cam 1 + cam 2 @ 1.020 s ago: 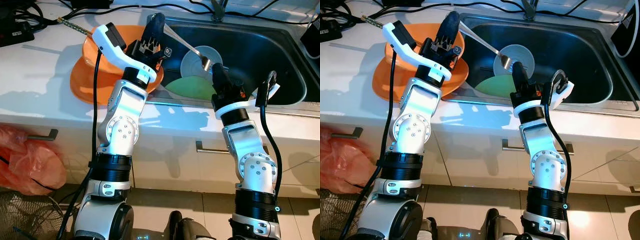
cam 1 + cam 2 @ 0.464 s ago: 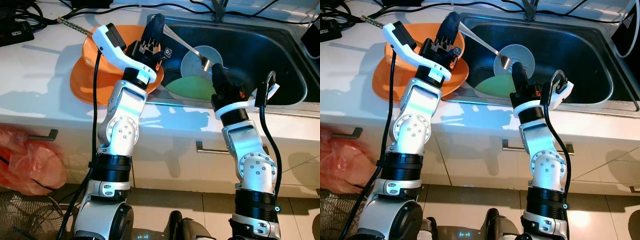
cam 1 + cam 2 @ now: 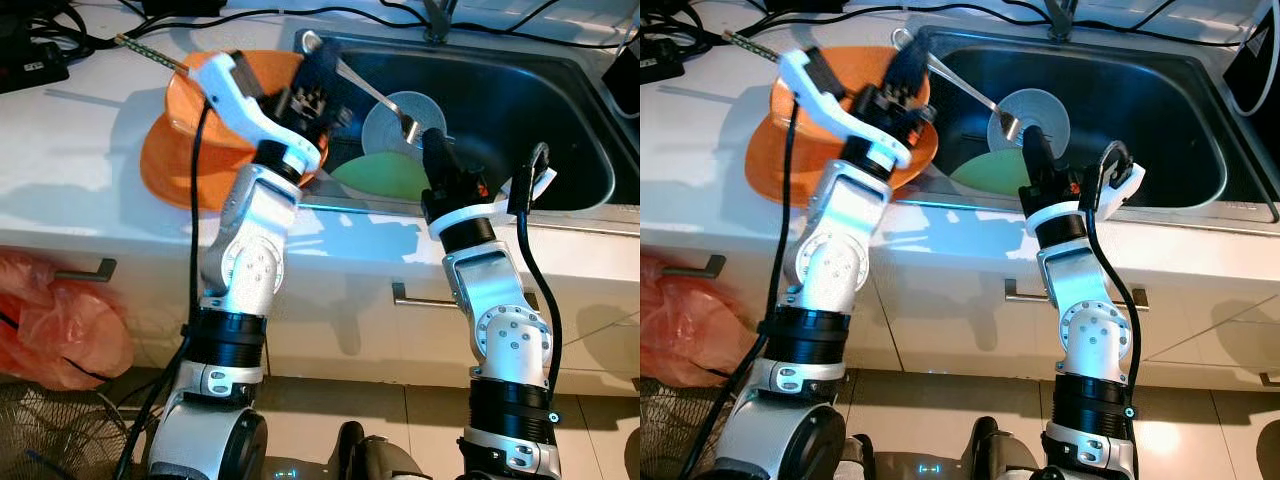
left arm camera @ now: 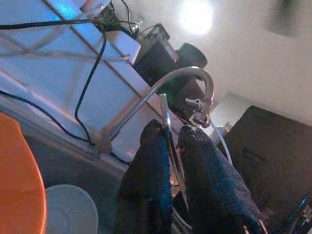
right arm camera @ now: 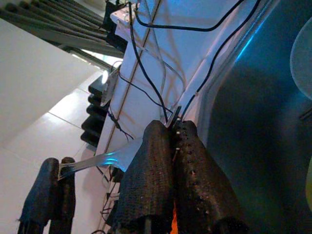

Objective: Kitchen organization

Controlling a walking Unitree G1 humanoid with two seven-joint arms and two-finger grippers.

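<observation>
Right claw [image 3: 434,148] pinched on the fork [image 3: 372,93] at its tine end, low over the sink [image 3: 560,100]; white plate [image 3: 400,118] and green plate [image 3: 385,178] just beyond and below it; left claw [image 3: 318,72] clamps the handle end, and has swung since a second ago, handle tip now up by the sink rim beside the orange bowl [image 3: 185,150] on the table [image 3: 70,150]; reads as mid hand-over, fork not yet put away.
</observation>
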